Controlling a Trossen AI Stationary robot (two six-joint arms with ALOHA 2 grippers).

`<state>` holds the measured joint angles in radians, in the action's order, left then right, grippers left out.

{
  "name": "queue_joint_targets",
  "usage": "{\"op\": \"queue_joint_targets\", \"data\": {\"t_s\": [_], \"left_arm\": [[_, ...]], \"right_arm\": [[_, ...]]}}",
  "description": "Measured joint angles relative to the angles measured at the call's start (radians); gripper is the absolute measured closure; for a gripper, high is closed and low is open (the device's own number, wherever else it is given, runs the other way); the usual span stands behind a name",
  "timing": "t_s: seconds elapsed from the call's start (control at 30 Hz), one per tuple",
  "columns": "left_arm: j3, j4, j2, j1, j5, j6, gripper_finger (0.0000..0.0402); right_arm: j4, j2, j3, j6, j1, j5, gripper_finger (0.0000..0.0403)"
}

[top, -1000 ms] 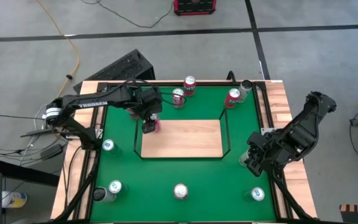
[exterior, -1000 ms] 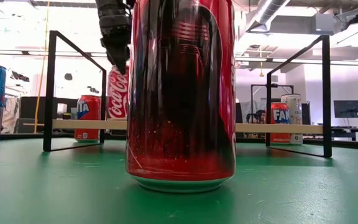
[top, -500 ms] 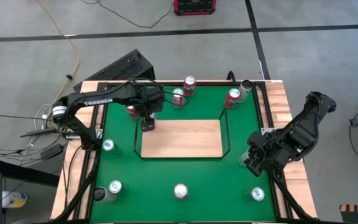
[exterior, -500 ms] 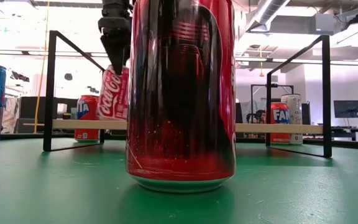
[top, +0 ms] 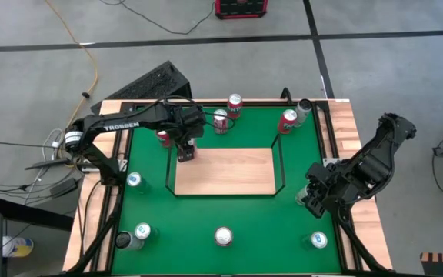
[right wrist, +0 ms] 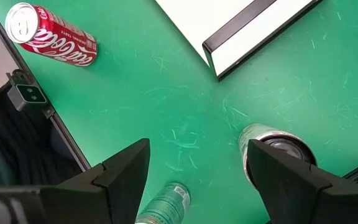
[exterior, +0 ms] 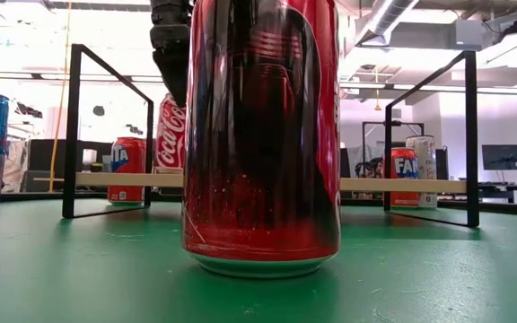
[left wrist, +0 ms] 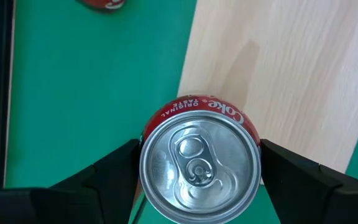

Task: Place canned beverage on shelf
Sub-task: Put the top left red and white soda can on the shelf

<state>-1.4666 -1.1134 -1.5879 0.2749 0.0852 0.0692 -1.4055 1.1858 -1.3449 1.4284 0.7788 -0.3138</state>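
A red Coca-Cola can (left wrist: 197, 165) is upright between the fingers of my left gripper (top: 184, 151), which is shut on it over the far left corner of the shelf (top: 229, 171), a light-wood board with black wire rails. In the low view the can (exterior: 170, 135) reaches down to the board (exterior: 402, 184). I cannot tell whether it rests there. My right gripper (right wrist: 197, 180) hangs open over the table's right side (top: 314, 198), holding nothing. My left gripper pinches the can between its two fingers (left wrist: 114, 171), which lie on opposite sides of the can's wall just below the top rim (left wrist: 144, 163). The fingers come from above, pointing steeply down. The can is upright with its silver top up.
A big dark red can (exterior: 260, 135) stands close to the low camera at the table's near edge (top: 222, 236). Several more cans stand around the shelf, among them ones at the far side (top: 234, 104) and the left (top: 134, 180). A silver-topped can (right wrist: 277, 152) stands beside my right gripper.
Half a second ago the Coca-Cola can leaned, its top toward the table's left. It is upright again now, still in my left gripper, which has tipped slightly with it. The right arm has kept still.
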Motion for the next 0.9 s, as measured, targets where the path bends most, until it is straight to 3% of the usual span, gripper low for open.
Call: {"op": "queue_joint_targets", "data": {"t_s": [0.9], "left_arm": [[0.079,0.061,0.049,-0.007,-0.001,-0.007,0.0127]], "right_arm": [[0.005,0.000,0.000,-0.013,0.000,0.000,0.0106]]}}
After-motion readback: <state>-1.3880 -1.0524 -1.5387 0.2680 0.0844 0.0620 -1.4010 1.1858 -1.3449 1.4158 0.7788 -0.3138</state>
